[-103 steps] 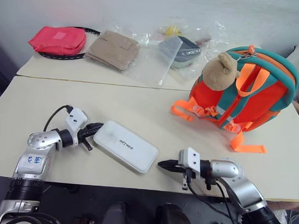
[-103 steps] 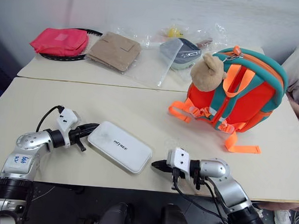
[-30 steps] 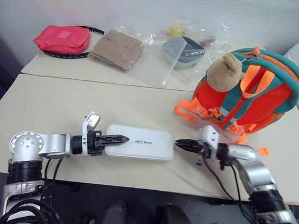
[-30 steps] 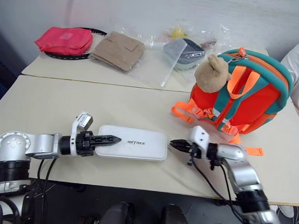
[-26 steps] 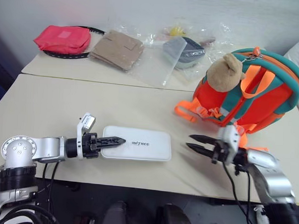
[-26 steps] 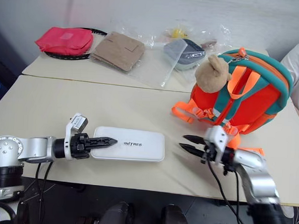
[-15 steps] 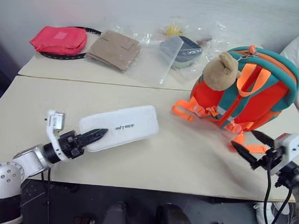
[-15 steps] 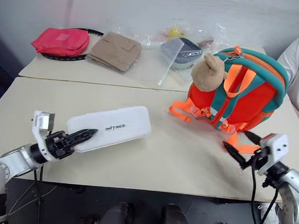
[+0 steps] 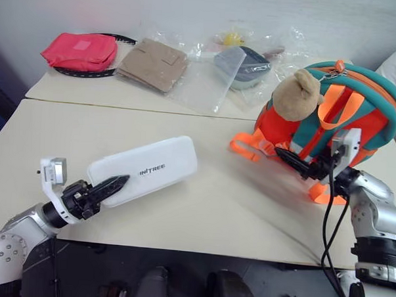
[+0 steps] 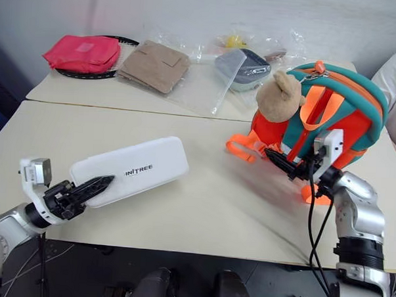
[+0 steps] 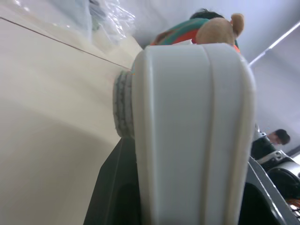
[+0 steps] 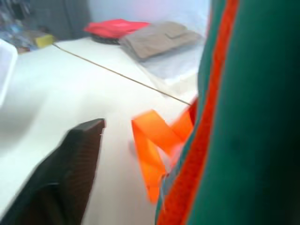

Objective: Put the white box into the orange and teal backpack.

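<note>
Left gripper (image 9: 111,184) clamped on the near end of the white box (image 9: 144,169), with the orange and teal backpack (image 9: 346,132) lying toward 2 o'clock from it.

Its two black fingers pinch the box's end between them, and the box appears lifted off the table (image 9: 202,208), its long axis running from 8 o'clock to 2 o'clock, free end aimed roughly at the backpack (which stands well apart, across bare tabletop). Right gripper (image 9: 291,159) sits just beside the backpack's front, by the orange straps below the plush bear head (image 9: 296,93); its fingers are apart. The right arm is plainly the nearer to the backpack, so the opening is judged its job, while the left carries the box leftward, away from the backpack.
</note>
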Controlling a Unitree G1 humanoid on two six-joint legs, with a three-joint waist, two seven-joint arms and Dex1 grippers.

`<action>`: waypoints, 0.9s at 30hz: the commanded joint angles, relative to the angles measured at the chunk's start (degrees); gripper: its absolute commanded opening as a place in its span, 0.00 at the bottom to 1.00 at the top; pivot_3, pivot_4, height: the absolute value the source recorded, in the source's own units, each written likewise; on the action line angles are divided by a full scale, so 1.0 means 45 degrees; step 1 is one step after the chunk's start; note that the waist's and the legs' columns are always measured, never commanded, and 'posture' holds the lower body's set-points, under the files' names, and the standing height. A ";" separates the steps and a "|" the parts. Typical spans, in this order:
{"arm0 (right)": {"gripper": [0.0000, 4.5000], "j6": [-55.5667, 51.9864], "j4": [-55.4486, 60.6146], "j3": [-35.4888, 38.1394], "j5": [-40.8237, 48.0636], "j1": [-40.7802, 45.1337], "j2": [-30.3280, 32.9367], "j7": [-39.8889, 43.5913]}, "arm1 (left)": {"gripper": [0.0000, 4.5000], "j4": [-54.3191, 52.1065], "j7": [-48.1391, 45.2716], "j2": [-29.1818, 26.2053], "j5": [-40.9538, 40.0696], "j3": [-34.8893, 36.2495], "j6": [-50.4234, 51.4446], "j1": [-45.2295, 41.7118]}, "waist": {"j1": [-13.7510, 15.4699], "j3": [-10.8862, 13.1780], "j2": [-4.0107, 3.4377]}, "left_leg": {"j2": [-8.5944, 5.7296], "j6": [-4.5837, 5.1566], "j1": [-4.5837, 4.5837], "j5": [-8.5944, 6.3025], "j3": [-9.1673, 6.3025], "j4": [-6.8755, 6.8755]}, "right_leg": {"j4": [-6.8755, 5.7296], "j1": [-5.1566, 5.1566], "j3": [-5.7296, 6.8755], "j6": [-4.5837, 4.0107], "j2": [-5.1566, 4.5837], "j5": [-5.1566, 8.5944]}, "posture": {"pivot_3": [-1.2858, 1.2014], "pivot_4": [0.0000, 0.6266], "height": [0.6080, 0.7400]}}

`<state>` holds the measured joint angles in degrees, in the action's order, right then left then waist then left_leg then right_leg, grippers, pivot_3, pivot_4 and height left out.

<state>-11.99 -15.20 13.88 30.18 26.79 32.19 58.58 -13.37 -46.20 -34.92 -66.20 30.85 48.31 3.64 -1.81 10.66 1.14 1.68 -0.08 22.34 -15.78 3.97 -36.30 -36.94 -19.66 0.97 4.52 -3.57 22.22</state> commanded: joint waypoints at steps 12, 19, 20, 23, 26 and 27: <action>0.02 -0.0439 0.3069 -0.3925 0.0370 0.1620 -0.3964 0.0903 | 0.29 0.1294 0.2299 0.0547 -0.0001 0.1421 -0.0865 -0.0317 | -0.0385 0.0002 0.0000 | 0.0013 -0.0004 -0.0002 0.0002 -0.0015 0.0032 | -0.0073 -0.0044 0.0011 0.0000 0.0013 0.0000 | 0.52 0.24 1.00; 0.02 -0.5819 0.7534 -0.4339 0.3946 0.0671 -0.1890 0.1406 | 0.29 0.0972 0.3638 0.0501 -0.0949 0.1904 -0.0391 -0.0896 | -0.0225 -0.0002 0.0010 | -0.0002 -0.0010 0.0125 0.0005 -0.0027 -0.0008 | -0.0159 -0.0172 0.0013 -0.0001 -0.0014 -0.0001 | 0.52 0.24 1.00; 0.02 -0.6459 0.8023 -0.4241 0.4358 0.0503 -0.1215 0.1546 | 0.29 0.0799 0.3691 0.0486 -0.1113 0.2005 -0.0384 -0.0848 | -0.0212 -0.0005 0.0015 | -0.0008 -0.0005 0.0172 0.0003 -0.0049 -0.0027 | -0.0154 -0.0195 0.0019 -0.0002 -0.0021 -0.0001 | 0.52 0.24 1.00; 0.02 -0.7294 0.8763 -0.3841 0.4921 -0.0139 0.0411 0.1871 | 0.29 0.0329 0.3693 0.0307 -0.1326 0.2289 -0.0386 -0.0518 | -0.0175 -0.0008 0.0025 | -0.0012 0.0016 0.0185 -0.0015 -0.0059 -0.0043 | -0.0121 -0.0185 0.0019 -0.0002 -0.0025 -0.0001 | 0.52 0.24 1.00; 0.02 -0.7726 0.8821 -0.3283 0.5202 -0.0749 0.1485 0.1991 | 0.29 -0.0456 0.3351 0.0135 -0.1872 0.2973 -0.0601 -0.0169 | -0.0189 -0.0006 0.0028 | -0.0011 0.0023 0.0191 -0.0019 -0.0059 -0.0040 | -0.0095 -0.0183 0.0020 -0.0003 -0.0024 -0.0001 | 0.52 0.24 1.00; 0.02 -0.7647 0.8763 -0.3116 0.5108 -0.0840 0.1593 0.1793 | 0.29 -0.0753 0.3252 0.0003 -0.2396 0.3268 -0.0534 -0.0126 | -0.0204 -0.0004 0.0032 | -0.0011 0.0024 0.0192 -0.0019 -0.0057 -0.0039 | -0.0070 -0.0183 0.0019 -0.0002 -0.0024 -0.0001 | 0.52 0.24 1.00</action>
<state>-46.27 22.54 -2.59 51.63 22.97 38.79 66.61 -12.37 -29.66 -33.23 -72.48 41.39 47.09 3.24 -2.73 10.64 1.29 1.65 0.04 23.20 -15.87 3.71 -36.47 -37.10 -20.46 1.06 4.51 -3.66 22.22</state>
